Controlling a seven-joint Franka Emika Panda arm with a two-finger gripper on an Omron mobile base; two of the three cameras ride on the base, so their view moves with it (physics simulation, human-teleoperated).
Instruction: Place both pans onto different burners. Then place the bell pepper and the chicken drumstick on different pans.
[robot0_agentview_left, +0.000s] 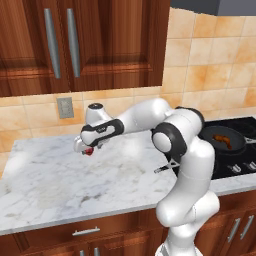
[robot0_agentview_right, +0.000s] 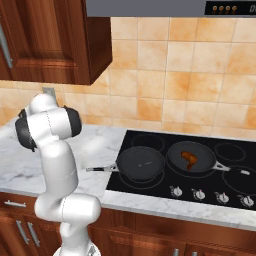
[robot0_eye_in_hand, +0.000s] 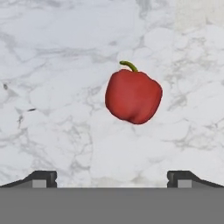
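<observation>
On the marble counter (robot0_eye_in_hand: 52, 65), the bell pepper (robot0_eye_in_hand: 133, 96) lies unobstructed below the wide-open claw (robot0_eye_in_hand: 112, 177).

Red bell pepper (robot0_eye_in_hand: 133, 96) on marble

Bench (robot0_eye_in_hand: 52, 52) polished white-grey marble. Bell pepper (robot0_eye_in_hand: 133, 96) smooth, waxy red skin. Cooktop (robot0_agentview_right: 235, 167) glossy black glass. Pans (robot0_agentview_right: 141, 162) matt black. Cabinets (robot0_agentview_left: 110, 40) varnished wood, brushed-metal handles.

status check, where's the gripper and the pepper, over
Gripper open, above the bell pepper on the marble counter. Drumstick in one pan; other pan empty. Nothing in the way.
</observation>
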